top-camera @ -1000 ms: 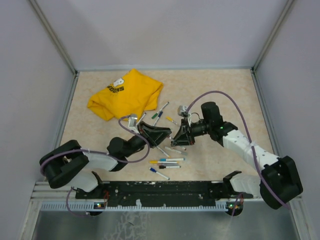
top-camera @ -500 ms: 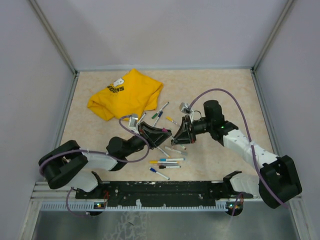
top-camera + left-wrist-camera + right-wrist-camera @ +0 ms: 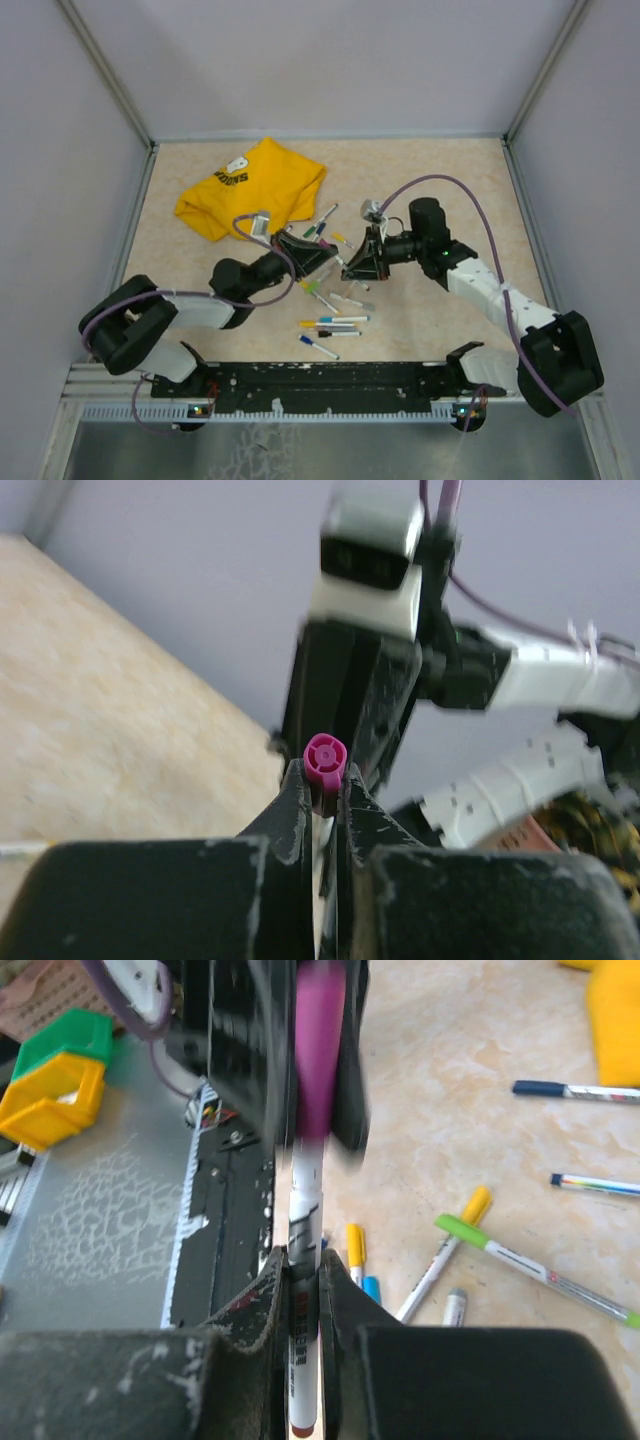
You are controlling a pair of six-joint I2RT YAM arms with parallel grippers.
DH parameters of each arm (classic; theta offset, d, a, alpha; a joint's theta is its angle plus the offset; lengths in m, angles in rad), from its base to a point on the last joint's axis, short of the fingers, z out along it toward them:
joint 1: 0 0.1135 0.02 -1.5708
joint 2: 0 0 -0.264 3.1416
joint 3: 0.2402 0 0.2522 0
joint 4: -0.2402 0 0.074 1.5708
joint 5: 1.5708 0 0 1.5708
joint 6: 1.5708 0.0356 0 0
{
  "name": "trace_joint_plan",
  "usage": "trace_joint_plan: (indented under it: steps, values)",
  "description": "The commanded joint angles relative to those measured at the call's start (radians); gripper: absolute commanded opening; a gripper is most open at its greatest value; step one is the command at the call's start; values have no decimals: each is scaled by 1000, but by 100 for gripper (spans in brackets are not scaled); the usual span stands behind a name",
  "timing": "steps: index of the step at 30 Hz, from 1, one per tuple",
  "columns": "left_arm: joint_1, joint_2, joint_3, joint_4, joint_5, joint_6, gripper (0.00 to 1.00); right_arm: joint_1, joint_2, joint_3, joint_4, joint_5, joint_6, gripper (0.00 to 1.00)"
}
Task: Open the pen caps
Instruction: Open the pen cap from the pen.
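Nearest the arm bases, a few loose pens [image 3: 335, 322] lay flat on the table [image 3: 450, 180], close to the black rail at its near edge. Just beyond them, above the middle of the table, the 2 grippers met tip to tip. The right gripper [image 3: 303, 1260] was clenched on the white barrel of 1 pen [image 3: 304, 1210], held clear of the table and pointing toward the other arm. The left gripper [image 3: 322, 780] was clamped on the pink cap [image 3: 325, 758] at that pen's far end, with the cap's round tip poking out between the 2 fingers. From these views I could not tell whether the cap had come free of the barrel or sat on it. Under the raised pen, the right wrist view showed a yellow-capped pen [image 3: 470, 1208] and a green-capped pen [image 3: 520, 1260] lying close together on the table. Farther back, more pens lay scattered near the edge of a crumpled yellow T-shirt [image 3: 250, 190], which sat toward the far left of the table.
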Motion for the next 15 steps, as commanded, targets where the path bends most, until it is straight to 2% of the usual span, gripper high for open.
trace_joint_plan:
  steps: [1,6,9,11,15]
  values:
    - [160,1,133,275,-115,-61,0,-5,8,-11,-45,-59,-13,0]
    - [215,11,222,241,-167,-48,0,-5,28,-10,-37,-37,1,0]
    - [224,23,249,191,-166,-47,0,-40,23,9,-75,45,-13,0]
    - [224,49,259,126,-144,-53,0,-81,4,13,-93,162,-19,0]
    - [223,162,320,-20,-97,-78,0,-135,-35,8,-104,494,-14,0]
